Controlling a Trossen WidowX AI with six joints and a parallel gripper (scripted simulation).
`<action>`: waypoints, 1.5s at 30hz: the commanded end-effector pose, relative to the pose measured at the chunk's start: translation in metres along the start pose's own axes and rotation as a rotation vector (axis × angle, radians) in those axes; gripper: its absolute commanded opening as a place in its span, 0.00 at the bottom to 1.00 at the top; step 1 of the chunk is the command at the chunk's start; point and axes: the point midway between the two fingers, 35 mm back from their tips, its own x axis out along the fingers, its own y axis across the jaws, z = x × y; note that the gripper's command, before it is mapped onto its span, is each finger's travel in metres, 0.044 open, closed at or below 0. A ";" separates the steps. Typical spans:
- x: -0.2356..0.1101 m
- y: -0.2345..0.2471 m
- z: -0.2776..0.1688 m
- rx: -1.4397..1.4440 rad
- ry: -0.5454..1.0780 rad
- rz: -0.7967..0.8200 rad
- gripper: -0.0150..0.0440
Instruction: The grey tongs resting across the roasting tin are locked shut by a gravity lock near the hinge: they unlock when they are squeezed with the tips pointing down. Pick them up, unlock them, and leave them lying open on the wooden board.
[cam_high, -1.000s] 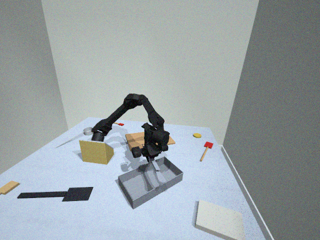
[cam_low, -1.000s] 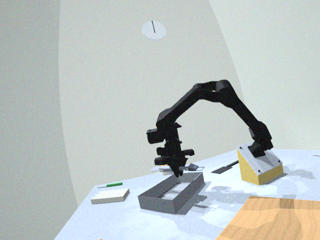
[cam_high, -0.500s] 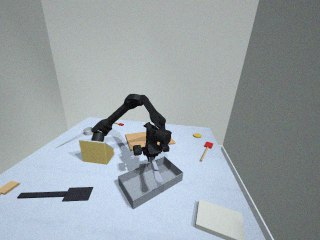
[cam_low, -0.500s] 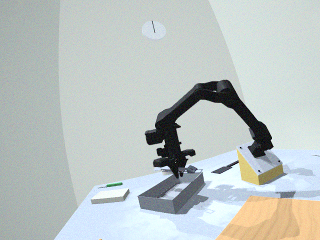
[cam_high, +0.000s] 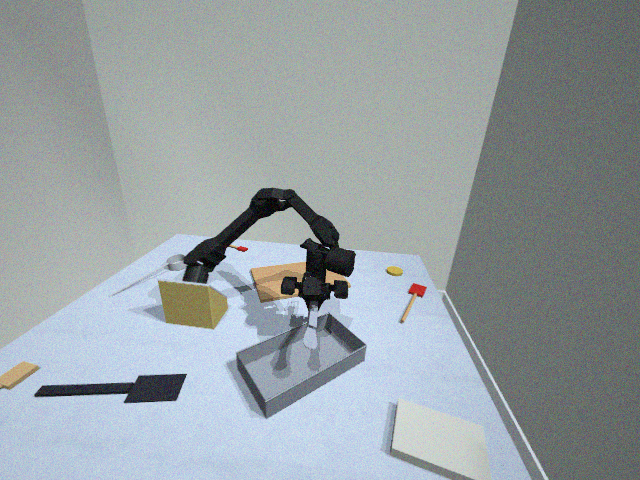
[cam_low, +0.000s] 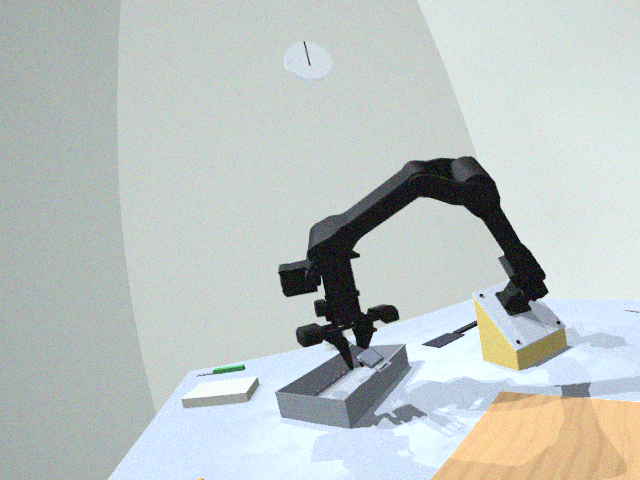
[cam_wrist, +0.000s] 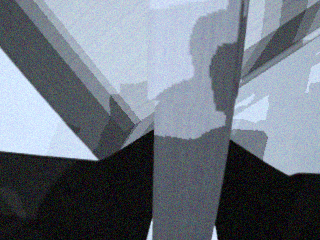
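The grey tongs hang from my gripper, which is shut on them. In the top view they point down into the grey roasting tin, just above its far end. In the wrist view they run as a long grey strip between my dark fingers, with the tin's walls behind them. I cannot tell whether their arms are spread. The wooden board lies on the table beyond the tin, behind my wrist in the top view.
The arm's yellow wedge base stands left of the board. A black spatula, a cream slab, a red-headed tool, a yellow disc and a green screwdriver lie around.
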 end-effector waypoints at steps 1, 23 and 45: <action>-0.002 0.010 -0.021 0.089 -0.002 0.013 0.00; 0.008 0.031 -0.119 0.586 0.016 0.008 0.00; 0.010 0.032 -0.152 0.153 0.010 0.009 0.00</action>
